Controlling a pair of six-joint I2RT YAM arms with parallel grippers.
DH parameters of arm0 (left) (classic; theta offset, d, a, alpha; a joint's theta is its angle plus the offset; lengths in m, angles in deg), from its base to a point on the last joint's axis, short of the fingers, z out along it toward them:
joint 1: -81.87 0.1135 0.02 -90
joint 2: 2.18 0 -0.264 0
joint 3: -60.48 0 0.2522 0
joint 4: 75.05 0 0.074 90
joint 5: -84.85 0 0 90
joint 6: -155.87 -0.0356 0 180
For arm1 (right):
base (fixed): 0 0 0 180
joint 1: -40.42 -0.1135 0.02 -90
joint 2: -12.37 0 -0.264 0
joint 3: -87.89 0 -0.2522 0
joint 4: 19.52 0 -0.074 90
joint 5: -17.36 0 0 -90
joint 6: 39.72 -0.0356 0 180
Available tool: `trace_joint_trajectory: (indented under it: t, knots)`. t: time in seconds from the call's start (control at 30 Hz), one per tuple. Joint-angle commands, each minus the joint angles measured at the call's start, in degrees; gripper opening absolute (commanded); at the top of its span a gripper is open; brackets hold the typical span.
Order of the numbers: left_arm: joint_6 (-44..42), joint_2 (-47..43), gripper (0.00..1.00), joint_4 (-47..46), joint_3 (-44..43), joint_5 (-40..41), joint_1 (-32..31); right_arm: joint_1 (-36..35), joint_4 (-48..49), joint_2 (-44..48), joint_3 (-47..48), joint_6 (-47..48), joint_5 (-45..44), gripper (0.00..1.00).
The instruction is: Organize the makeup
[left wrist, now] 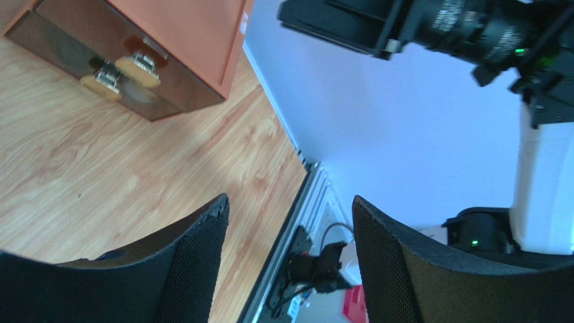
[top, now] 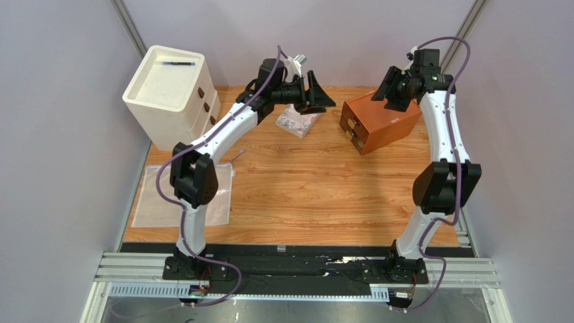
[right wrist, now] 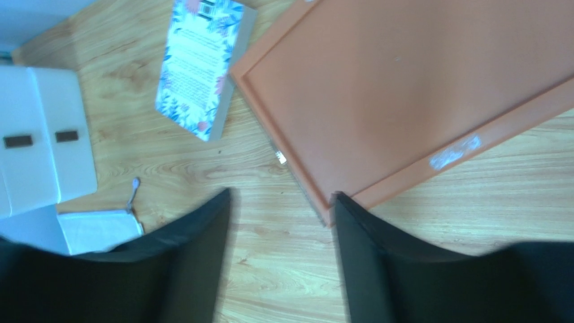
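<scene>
None of the makeup shows in any view. My left gripper (top: pixel 322 94) hangs in the air at the back of the table, over the floral booklet (top: pixel 297 122), pointing right toward the orange drawer box (top: pixel 379 121). Its jaws (left wrist: pixel 290 215) stand open with nothing between them. My right gripper (top: pixel 387 93) hovers above the orange box's top (right wrist: pixel 418 94), near its left edge. It is open too (right wrist: pixel 279 202), and only bare wood shows between its fingers. The box's dark drawer fronts with two round knobs (left wrist: pixel 138 67) appear in the left wrist view.
A white drawer unit (top: pixel 172 94) stands at the back left with a thin black pen (top: pixel 178 63) on top. A clear plastic bag (top: pixel 182 195) lies at the left front. The booklet (right wrist: pixel 199 67) lies between the two drawer units.
</scene>
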Motion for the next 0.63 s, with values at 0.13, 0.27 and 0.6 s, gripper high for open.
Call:
trace_joint_trajectory:
  t: [0.13,0.27,0.6]
  knots:
    - [-27.7,-11.9,0.99,25.1,6.2,4.7,1.2,-6.7,4.8,18.7,-11.7,3.6,-4.1,0.90]
    - [-32.7,-15.0,1.00,31.3,8.1,5.8,1.3,-8.5,6.7,23.5,-15.3,4.3,-6.5,0.94]
    - [-33.3,-25.4,0.99,24.6,18.0,4.4,1.6,-10.7,7.4,28.1,-20.8,3.0,-9.4,0.95]
